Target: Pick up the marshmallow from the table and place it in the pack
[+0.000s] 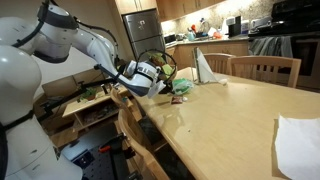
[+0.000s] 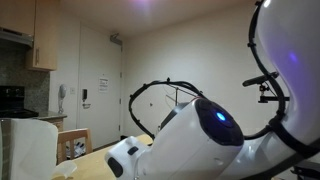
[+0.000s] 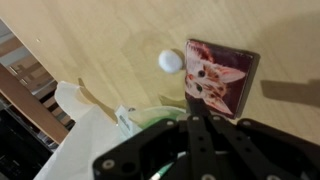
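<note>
Gripper, shut, hovers pre-grasp; marshmallow lies at its eleven o'clock, beside the pack; next, probably descend over it.

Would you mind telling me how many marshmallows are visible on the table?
1. The marshmallow lies on the table, just left of the pictured box, in the wrist view; others may be hidden.

An exterior view stands back beside the arm, facing along the worktop past the end effector toward a kitchen. An exterior view sits low, very near the arm, largely blocked by it. The wrist view looks closely down on worktop beyond the end effector; both exterior views share the arm.
</note>
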Tool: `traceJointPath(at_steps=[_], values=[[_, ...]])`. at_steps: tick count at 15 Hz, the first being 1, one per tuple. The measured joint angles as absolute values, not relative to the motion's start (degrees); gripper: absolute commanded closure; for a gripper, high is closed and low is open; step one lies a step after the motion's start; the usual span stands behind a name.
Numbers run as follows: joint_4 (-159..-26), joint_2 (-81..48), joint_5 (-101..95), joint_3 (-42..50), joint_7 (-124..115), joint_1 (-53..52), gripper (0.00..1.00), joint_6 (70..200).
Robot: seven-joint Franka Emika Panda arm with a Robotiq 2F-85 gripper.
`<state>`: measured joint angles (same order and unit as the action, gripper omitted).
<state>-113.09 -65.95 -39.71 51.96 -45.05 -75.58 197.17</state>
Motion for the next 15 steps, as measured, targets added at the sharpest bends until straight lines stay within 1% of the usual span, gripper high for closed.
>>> traceJointPath(at_steps=[4, 9, 12, 13, 14, 15], values=[[-118.16, -65.92, -37.74, 53.76, -46.61, -77.85, 1.00, 197.00], [-120.98, -65.90, -34.64, 54.08, -49.03, -77.58, 1.00, 194.33], [-123.74, -65.91, -19.16, 52.90, -40.87, -77.56, 1.00, 194.28], [-124.69, -65.92, -13.69, 52.40, -38.04, -77.61, 0.76, 194.28], [-125.56, -65.93, -8.22, 51.84, -35.16, -77.62, 0.97, 194.28], [-126.24, -65.94, -3.12, 51.12, -32.34, -77.59, 0.91, 194.28]])
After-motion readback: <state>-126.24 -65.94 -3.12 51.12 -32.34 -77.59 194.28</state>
